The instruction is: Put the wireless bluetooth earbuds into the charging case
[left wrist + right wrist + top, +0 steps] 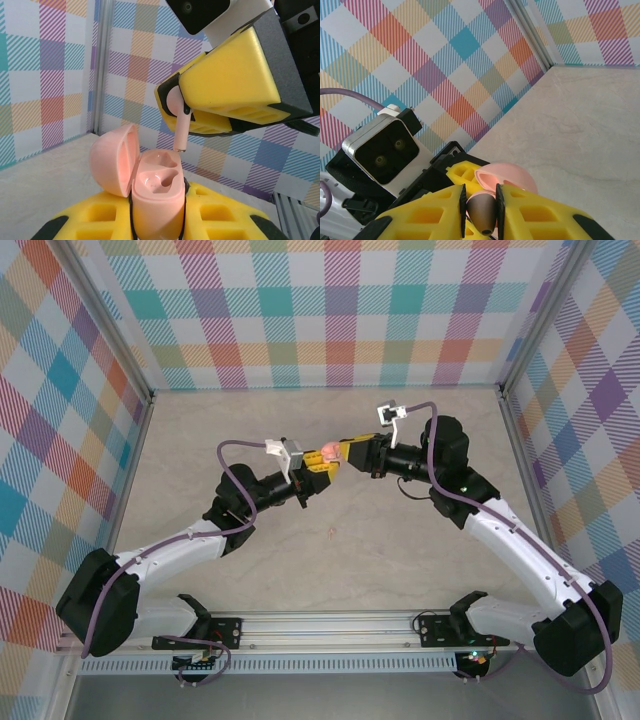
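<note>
We take the charging case (155, 197) as our landmark: a small salmon-pink clamshell, held up off the surface (380, 560) about midway between the two arms. The left claw (312, 472) is pinching it, its yellow fingers (225, 220) pressed against either side of the case's lower half just below the rim. The case stands open. Its lid (112, 160) is swung up and back on the hinge at the case's left in the left wrist view, and the two moulded wells (160, 179) in the lower half look empty to us. Directly above the case, the right claw (345, 452) is pinching one earbud (180, 127), which here is the same pale pink as the case. Its rounded head is caught between the yellow fingertips and its stem hangs downwards. The stem's tip is just above the well farther from the left wrist camera, and we cannot tell whether it touches the case. From the right wrist view we look along the earbud (481, 210) clamped between the two fingers, with the case's lid (506, 177) just beyond it. Behind the case, the checked wall (55, 75) rises from the far edge of the surface.
</note>
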